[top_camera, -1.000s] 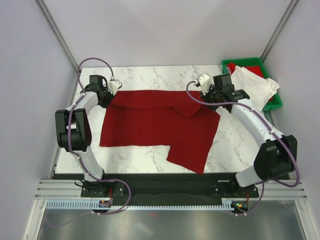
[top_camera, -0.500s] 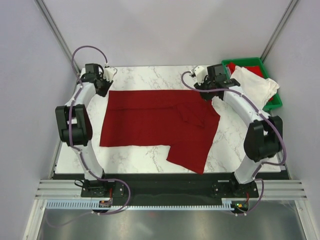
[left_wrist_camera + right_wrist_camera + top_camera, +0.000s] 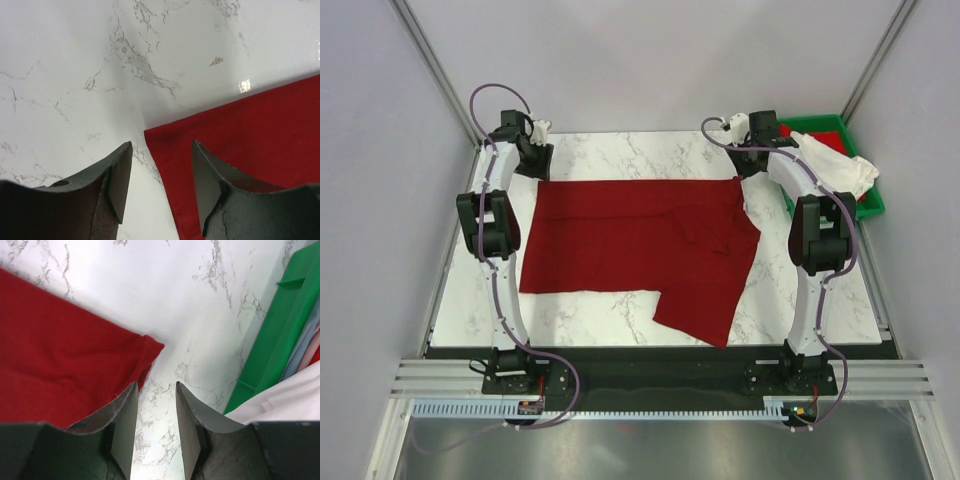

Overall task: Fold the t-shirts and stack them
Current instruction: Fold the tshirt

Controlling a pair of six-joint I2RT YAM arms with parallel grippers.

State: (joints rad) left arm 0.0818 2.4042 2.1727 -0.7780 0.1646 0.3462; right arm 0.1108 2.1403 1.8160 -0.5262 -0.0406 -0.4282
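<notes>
Lying flat across the middle of the white marble bench (image 3: 620, 150) in the top view, the dark red t-shirt (image 3: 620, 250) has its straight far edge running between the two wrists. One sleeve is folded in over the body on the right side, and a lower flap reaches toward the near edge. The left arm (image 3: 490, 215) is stretched out to the shirt's far left corner and the right arm (image 3: 815, 235) to its far right corner. The green bin (image 3: 872, 208) stands at the bench's far right corner, with the off-white t-shirt (image 3: 830, 165) heaped in it and spilling over its rim.

In the left wrist view the left jaws stand apart with nothing clamped. Their two dark fingers (image 3: 115, 182) frame the shirt's (image 3: 250, 140) pointed corner, which lies flat on the marble (image 3: 75, 60) in the gap; the right-hand finger overlaps the red cloth in the picture.

In the right wrist view the right jaws are also apart, by a narrower gap, and grip nothing. The red shirt's (image 3: 60, 355) hemmed corner lies on the bench (image 3: 200, 300) just ahead of the fingers (image 3: 122, 425), toward the left one. The bin's wall (image 3: 275, 330) runs along the right, with off-white cloth (image 3: 285, 397) hanging over it.
</notes>
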